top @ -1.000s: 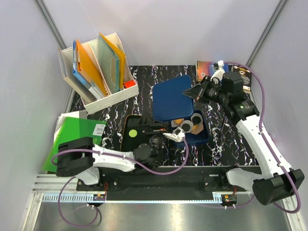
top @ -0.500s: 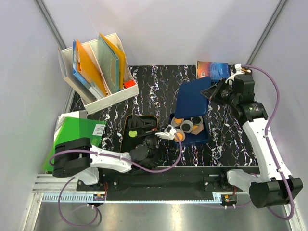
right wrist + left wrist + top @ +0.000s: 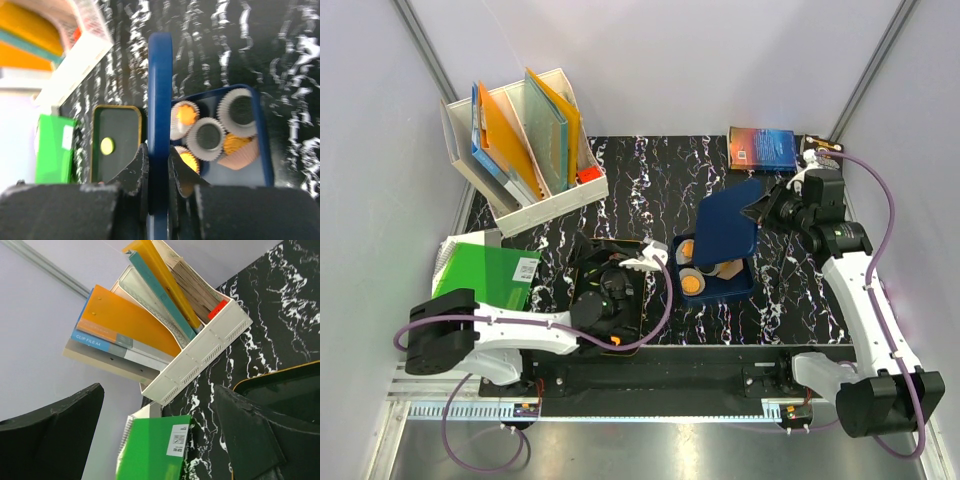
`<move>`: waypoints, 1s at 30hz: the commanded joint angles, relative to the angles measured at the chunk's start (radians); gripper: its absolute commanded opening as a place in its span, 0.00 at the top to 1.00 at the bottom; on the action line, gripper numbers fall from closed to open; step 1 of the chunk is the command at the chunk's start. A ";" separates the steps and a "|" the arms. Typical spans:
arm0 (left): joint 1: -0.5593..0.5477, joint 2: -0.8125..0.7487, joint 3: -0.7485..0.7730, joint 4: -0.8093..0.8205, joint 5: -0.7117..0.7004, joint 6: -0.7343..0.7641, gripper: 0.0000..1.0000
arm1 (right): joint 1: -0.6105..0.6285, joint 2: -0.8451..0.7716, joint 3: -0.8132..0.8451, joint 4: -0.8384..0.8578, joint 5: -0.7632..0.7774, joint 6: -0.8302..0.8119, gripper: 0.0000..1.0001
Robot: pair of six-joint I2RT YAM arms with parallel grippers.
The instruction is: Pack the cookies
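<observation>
right gripper [image 3: 159, 163] was clamped on blue lid [image 3: 728, 225], held on edge | tin [image 3: 745, 287] of cookies [image 3: 182, 116] lay near-left, below | left gripper [image 3: 648, 258] gaped empty, nearer tray [image 3: 120, 167] and yellow-green cookie [image 3: 106, 145]

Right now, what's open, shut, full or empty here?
blue box: open, liners and orange cookies inside
blue lid: off, tilted on edge, pinched by right gripper
right gripper: shut on blue lid
left gripper: open, empty
black tray: yellow-green cookie on it
</observation>
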 commanded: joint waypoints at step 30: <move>0.359 0.323 0.610 0.411 -0.084 0.257 0.01 | -0.084 -0.107 -0.105 0.273 -0.325 0.116 1.00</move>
